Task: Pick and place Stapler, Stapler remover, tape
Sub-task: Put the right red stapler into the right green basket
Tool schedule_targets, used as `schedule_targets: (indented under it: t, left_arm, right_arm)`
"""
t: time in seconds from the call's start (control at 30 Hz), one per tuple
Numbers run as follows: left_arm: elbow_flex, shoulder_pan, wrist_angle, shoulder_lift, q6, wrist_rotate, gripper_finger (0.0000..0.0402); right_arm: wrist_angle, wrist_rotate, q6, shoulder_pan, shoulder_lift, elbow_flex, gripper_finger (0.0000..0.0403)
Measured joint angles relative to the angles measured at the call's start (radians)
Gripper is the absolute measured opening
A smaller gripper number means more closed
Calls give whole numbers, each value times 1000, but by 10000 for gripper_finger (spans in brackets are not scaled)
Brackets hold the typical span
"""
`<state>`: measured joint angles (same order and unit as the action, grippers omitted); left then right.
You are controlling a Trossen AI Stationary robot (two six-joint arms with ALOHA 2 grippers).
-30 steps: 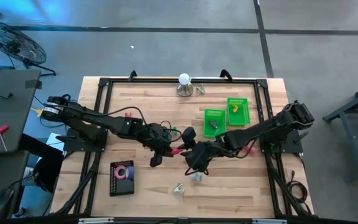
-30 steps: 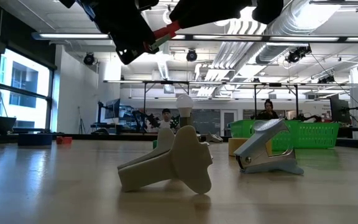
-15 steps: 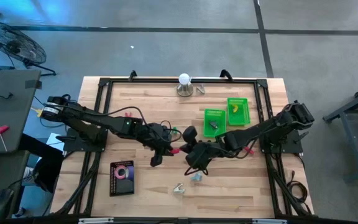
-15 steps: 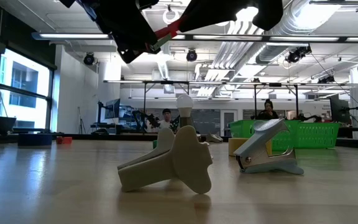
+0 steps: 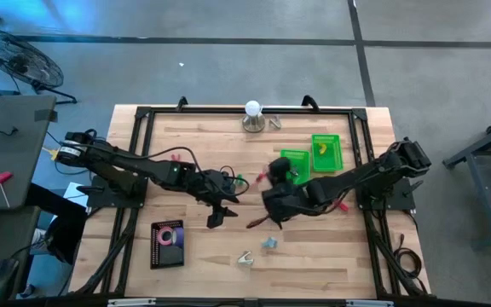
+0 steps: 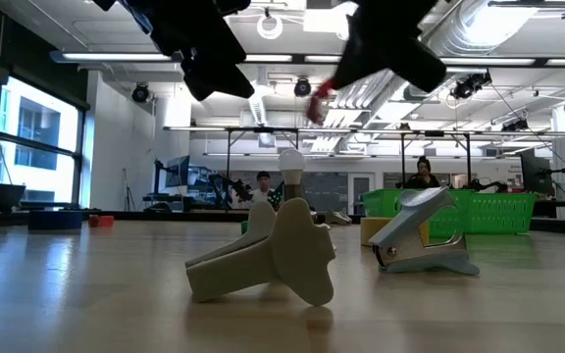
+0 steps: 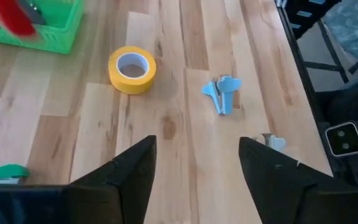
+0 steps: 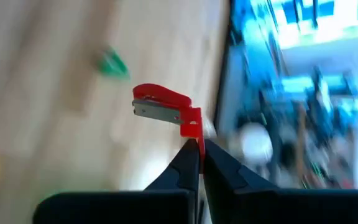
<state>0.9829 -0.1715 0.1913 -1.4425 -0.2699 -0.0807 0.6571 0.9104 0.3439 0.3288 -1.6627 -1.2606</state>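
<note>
1. Currently my right hand (image 8: 199, 144) is clamped on the tail of a red stapler, held in the air near the green bin (image 5: 293, 159).
2. I judge the stapler light, stiff and slick; the thin end grip could let it pivot, so a hold nearer its hinge would be safer.
3. My left hand (image 7: 194, 165) hovers open and empty; yellow tape (image 7: 132, 69) lies on the tabletop (image 7: 185, 93) toward 11 o'clock.
4. Against the earlier frames, the right hand has swung from tabletop centre toward 2 o'clock; both arms have separated.
</note>
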Motion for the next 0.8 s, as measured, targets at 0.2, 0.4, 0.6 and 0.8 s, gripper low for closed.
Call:
schedule_targets:
  t: [0.2, 0.4, 0.6, 0.8]
  left_arm:
    - [0, 1, 2, 0, -23, 1, 224]
    - [0, 1, 16, 0, -84, 4, 225]
    - [0, 1, 14, 0, -92, 62, 225]
    - [0, 0, 20, -24, -124, 64, 225]
  right_arm:
    - [374, 112, -380, -24, 4, 0, 1]
    - [825, 151, -909, -70, 5, 0, 1]
    - [890, 73, -1064, -122, 29, 0, 1]
    - [911, -71, -1154, -219, 122, 0, 0]
